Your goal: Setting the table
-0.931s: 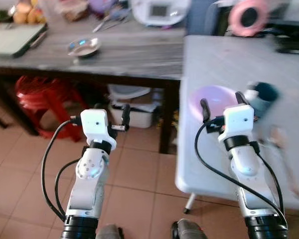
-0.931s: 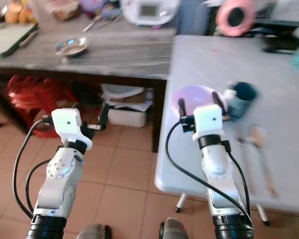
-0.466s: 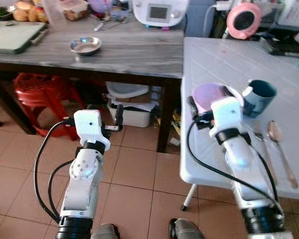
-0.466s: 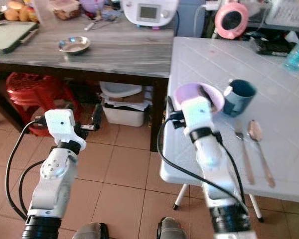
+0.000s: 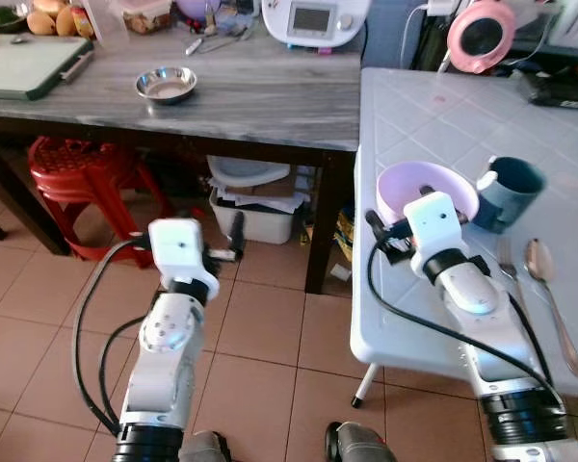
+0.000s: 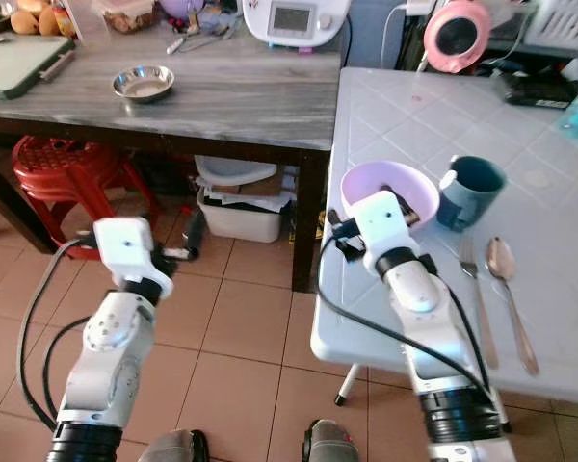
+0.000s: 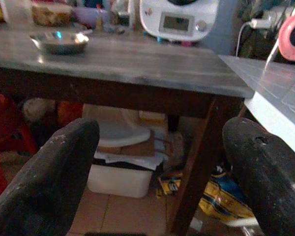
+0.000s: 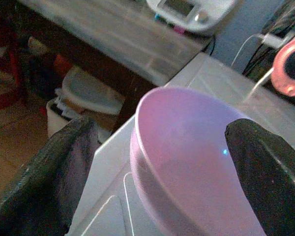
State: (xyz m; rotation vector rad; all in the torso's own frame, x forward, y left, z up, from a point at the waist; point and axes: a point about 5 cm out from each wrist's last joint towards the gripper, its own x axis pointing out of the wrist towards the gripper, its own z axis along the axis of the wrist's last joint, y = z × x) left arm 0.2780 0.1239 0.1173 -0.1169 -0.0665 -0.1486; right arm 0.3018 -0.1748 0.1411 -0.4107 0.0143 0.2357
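Right gripper (image 8: 157,162) held wide open, pink bowl (image 5: 426,189) framed between fingers, not yet gripped. Bowl sits near table (image 5: 433,125) edge, so a clumsy nudge could get it shoved off. Mug (image 5: 509,192) just beyond, easily bumped.

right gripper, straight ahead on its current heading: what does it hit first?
Most likely the purple bowl on the white table. The right gripper has its fingers spread to either side of the near rim. How much gap remains is hard to judge.
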